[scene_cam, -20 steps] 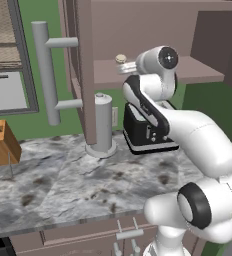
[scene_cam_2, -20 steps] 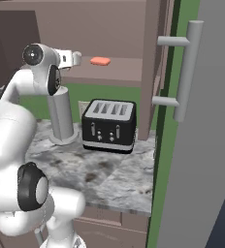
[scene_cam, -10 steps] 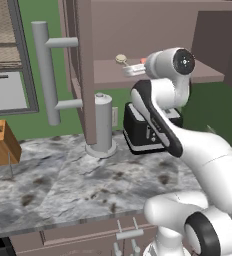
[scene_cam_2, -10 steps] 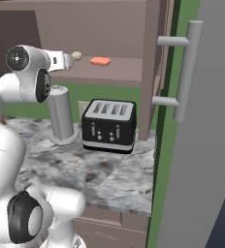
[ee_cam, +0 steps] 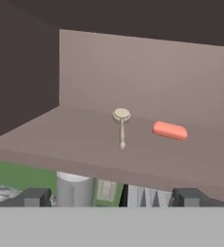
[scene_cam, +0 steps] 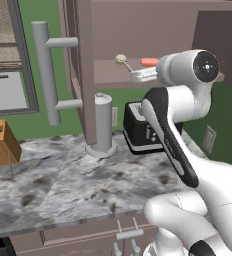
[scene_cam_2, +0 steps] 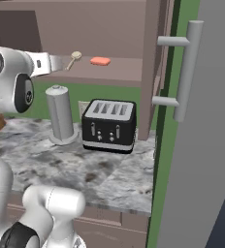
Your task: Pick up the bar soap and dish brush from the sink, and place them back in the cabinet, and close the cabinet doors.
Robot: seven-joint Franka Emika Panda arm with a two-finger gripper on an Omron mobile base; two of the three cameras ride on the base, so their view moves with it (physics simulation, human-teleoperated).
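Two items, bar soap (ee_cam: 169, 130) and dish brush (ee_cam: 121, 125), lie on the cabinet (ee_cam: 85, 144) shelf.

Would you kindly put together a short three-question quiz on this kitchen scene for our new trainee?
1. True or false: the bar soap and the dish brush both lie on the cabinet shelf.
2. Which is the hand holding: A) the soap, B) the brush, C) nothing?
3. Fill in: on the counter, the black toaster stands beside a grey ____.

Key
1. True; they lie apart, side by side.
2. C; its fingers stand wide open, short of the shelf.
3. Canister. Both cabinet doors are open.
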